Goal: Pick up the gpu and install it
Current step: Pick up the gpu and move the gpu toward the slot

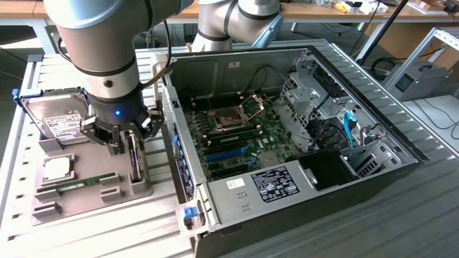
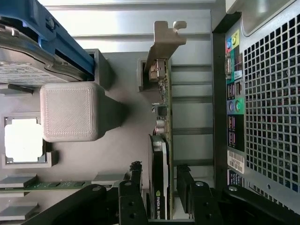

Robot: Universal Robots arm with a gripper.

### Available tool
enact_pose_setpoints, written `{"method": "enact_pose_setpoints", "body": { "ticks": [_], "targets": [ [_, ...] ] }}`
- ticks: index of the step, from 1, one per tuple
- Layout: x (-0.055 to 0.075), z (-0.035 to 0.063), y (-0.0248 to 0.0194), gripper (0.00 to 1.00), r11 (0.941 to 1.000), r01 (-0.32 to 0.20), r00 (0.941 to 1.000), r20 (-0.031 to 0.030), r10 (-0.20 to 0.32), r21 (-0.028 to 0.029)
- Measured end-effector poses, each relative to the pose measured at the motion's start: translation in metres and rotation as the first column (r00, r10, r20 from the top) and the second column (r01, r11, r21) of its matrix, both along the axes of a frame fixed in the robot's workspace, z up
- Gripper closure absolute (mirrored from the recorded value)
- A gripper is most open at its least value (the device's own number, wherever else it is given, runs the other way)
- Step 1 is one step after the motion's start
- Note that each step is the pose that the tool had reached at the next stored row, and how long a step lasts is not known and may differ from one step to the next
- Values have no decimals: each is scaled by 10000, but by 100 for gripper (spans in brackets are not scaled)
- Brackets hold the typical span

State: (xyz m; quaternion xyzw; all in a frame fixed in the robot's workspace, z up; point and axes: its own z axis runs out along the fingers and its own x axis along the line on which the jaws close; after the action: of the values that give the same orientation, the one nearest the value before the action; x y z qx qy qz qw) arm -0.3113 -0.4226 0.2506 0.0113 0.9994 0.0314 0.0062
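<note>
The gpu [image 1: 135, 161] stands on its long edge in a slot of the grey holder tray [image 1: 86, 207]. It is outside the open computer case [image 1: 215, 67], which lies at its three o'clock in the exterior view. In the wrist view its silver bracket [image 2: 165, 40] is at the end away from the gripper, and the card runs alongside the case's perforated rear panel [image 2: 269, 93]. The gripper [image 1: 129, 138] hangs right over the card with its jaws wide apart and one black finger [image 2: 137, 185] on each side; nothing is gripped. On the same tray, a hard drive [image 1: 61, 121] sits at the card's ten o'clock, a processor [image 1: 57, 167] at nine and a green RAM stick [image 1: 75, 184] at eight.
</note>
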Motion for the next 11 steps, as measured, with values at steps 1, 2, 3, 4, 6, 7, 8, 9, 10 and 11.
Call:
{"method": "enact_pose_setpoints", "body": {
  "ticks": [1, 2, 3, 4, 6, 7, 8, 9, 10, 11],
  "targets": [
    [0, -10, 0, 56, 10000, 0, 10000, 0, 0, 0],
    [0, -22, 0, 56, 10000, 0, 10000, 0, 0, 0],
    [0, -33, 0, 56, 10000, 0, 10000, 1, 0, 1],
    [0, -43, 0, 56, 10000, 0, 10000, 0, 0, 0],
    [0, -64, 0, 56, 10000, 0, 10000, 1, 0, 1],
    [0, -71, 0, 56, 10000, 0, 10000, 0, 0, 0],
    [0, -80, 0, 56, 10000, 1, 10000, 0, -1, 0],
    [0, -83, 0, 56, 10000, 0, 10000, -1, 0, -1],
    [-1, -83, 0, 56, 10000, 1, 10000, -3, -1, -2],
    [0, -90, 0, 56, 10000, 0, 10000, 1, 0, 1]
  ]
}}
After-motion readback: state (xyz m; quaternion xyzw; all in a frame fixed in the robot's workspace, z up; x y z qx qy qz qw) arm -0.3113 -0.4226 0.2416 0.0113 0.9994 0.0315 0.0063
